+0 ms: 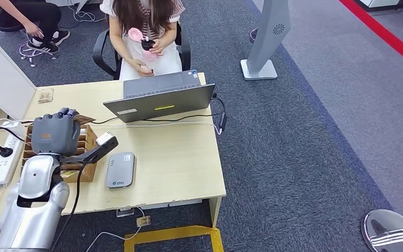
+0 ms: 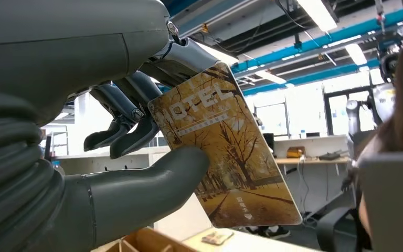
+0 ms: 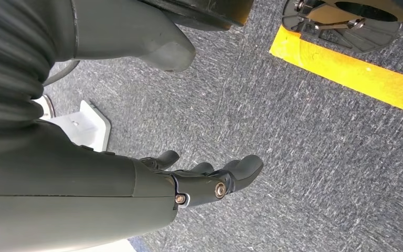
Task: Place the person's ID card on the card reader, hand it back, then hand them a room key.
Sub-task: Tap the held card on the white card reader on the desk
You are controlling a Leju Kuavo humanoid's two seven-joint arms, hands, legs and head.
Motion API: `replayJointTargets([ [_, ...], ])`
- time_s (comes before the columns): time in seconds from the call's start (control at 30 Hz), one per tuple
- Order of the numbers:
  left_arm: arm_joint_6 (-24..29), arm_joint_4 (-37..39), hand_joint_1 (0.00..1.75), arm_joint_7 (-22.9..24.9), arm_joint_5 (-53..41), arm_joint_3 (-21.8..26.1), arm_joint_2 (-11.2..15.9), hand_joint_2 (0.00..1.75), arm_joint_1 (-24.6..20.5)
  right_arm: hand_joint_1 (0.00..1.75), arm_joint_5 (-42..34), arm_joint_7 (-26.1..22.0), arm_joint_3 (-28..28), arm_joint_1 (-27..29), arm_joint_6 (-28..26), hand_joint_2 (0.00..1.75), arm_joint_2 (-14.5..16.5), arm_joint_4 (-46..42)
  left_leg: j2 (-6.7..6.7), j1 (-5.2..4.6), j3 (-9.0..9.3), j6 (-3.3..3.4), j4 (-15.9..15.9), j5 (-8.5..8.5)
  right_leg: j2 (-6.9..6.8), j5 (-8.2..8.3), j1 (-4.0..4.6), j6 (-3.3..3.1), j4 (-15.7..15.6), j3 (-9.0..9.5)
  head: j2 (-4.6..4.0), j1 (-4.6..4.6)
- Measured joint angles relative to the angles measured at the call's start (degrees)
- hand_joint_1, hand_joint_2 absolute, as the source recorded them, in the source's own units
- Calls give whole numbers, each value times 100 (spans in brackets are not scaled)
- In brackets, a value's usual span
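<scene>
While the person [image 1: 146,39] waits in her chair behind the laptop [image 1: 160,97], the left hand [image 1: 55,134] holds a room key [image 2: 225,147] raised above the desk [image 1: 173,163].

Largest first: the desk carries the laptop, a wooden box [image 1: 81,152] and the grey card reader [image 1: 120,169]. Judging from this, putting the key into the wooden box is the step in hand; it calls for lining the key up with a slot and lowering it in. The key is pinched between thumb [image 2: 152,186] and fingers [image 2: 136,113]. The right hand [image 3: 189,184] hangs over carpet, fingers loosely curled, holding nothing.
</scene>
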Motion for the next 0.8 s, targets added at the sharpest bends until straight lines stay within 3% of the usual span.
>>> replayJointTargets([
  [0.33, -403, 597, 175, 229, -206, -457, -192, 175, 1, 0, 50, 52, 0, -6, 11, 175, 2, -9, 0, -1, -1, 2, 0, -2, 0, 0, 0, 0, 0, -1, 0, -1],
  [0.8, -769, 1226, 175, 319, -204, -599, -308, 175, -48, 0, 110, 91, 0, -9, 27, 175, 2, -21, 0, -1, -2, 4, 0, -3, 0, 0, -1, 0, 0, -1, 0, 0],
])
